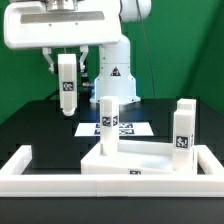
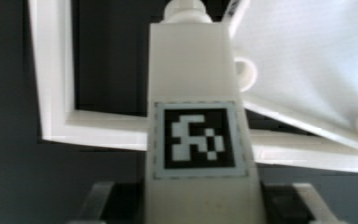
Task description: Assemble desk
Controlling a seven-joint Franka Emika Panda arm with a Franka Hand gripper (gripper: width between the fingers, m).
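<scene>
The white desk tabletop (image 1: 150, 160) lies flat near the front, with three white legs standing upright on it, one (image 1: 107, 122) toward the exterior view's left and two (image 1: 184, 125) at the right, one behind the other. My gripper (image 1: 66, 64) is shut on a fourth leg (image 1: 67, 95) and holds it upright in the air, left of the tabletop and clear of it. In the wrist view this leg (image 2: 197, 110) fills the middle, its marker facing the camera, between my two fingers (image 2: 115, 202). All four legs show.
A long low white wall (image 1: 20, 165) runs along the front and turns up at the left. The marker board (image 1: 128, 128) lies behind the tabletop. The arm's base (image 1: 113, 75) stands at the back. A white raised edge (image 2: 55, 95) lies below the held leg.
</scene>
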